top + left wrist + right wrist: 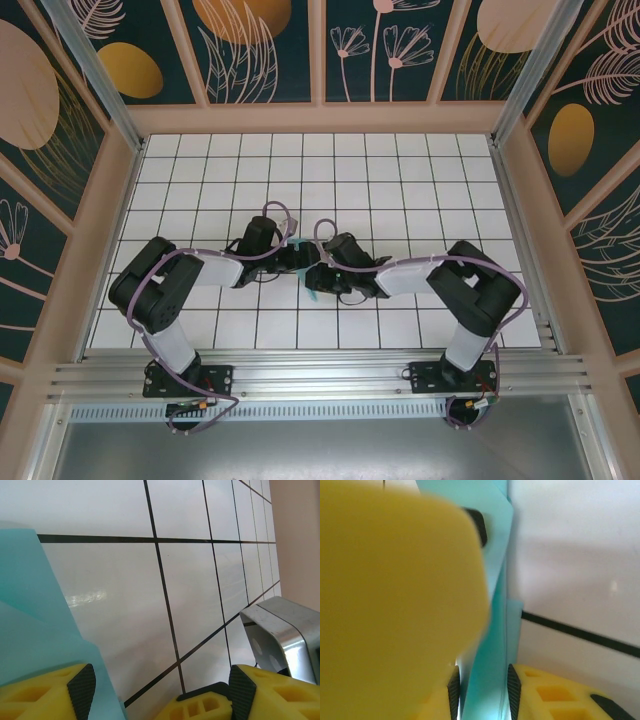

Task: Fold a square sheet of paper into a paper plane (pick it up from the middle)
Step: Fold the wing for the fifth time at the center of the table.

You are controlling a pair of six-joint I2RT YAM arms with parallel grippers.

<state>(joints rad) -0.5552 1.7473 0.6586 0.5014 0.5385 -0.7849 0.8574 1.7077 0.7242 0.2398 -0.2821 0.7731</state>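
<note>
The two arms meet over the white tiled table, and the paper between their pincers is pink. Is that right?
Not quite. The paper is light turquoise-blue, not pink; the right wrist view shows it. The rest is right.

a white-tiled tabletop (400, 180) with dark grid lines, dark teal wall panels (270, 50) painted with orange and pink plants, silver rails (320, 380) along its near edge.
</note>
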